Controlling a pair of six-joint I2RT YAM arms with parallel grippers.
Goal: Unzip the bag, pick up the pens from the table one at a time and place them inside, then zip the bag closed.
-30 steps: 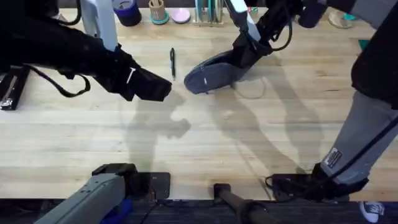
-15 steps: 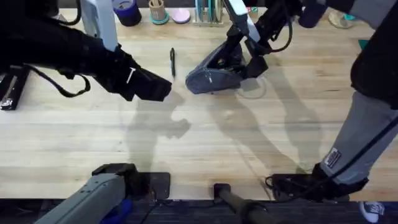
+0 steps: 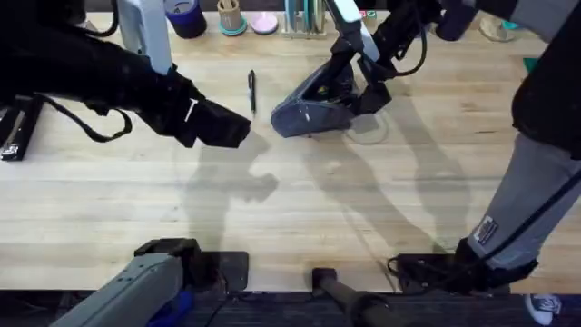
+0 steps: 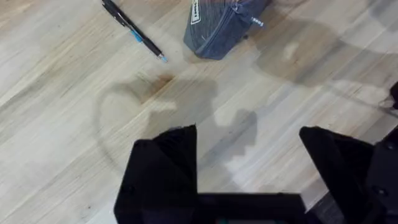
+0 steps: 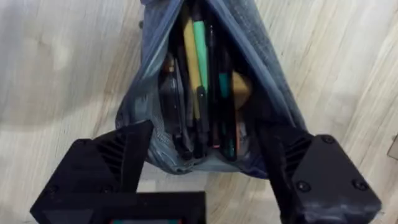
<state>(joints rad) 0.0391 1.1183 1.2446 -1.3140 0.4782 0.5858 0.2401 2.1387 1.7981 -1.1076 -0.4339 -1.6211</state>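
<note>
- Nearest the camera in the overhead view, the two arm bases are seen at the lower edge of the table (image 3: 300, 209), the left one grey at the lower left, the right one dark at the lower right.
- The left gripper (image 3: 238, 129) is held above bare wood at the left of centre, pointing toward the middle of the table. In the left wrist view its two black fingers (image 4: 163, 163) are spread wide apart, and nothing is held between them.
- A shadow of the left gripper is cast on the planks just beneath it.
- A little farther back, the pen (image 3: 251, 91) is seen lying flat on the wood, between the left gripper and the bag, touching neither. In the left wrist view it is shown as a thin black stick with a blue mark near its tip (image 4: 132, 29).
- The bag (image 3: 313, 111) is placed on the table right of the pen, its rounded end toward it.
- The right gripper (image 3: 359, 86) is set at the bag's far end. In the right wrist view its fingers (image 5: 115, 158) are parted, one on each side of the unzipped mouth of the bag (image 5: 255, 43), which is spread between them.
- Several pens (image 5: 200, 93), among them green and yellow ones, are seen inside the opened bag.
- At the table's far edge, a dark blue cup (image 3: 186, 15) is seen.
</note>
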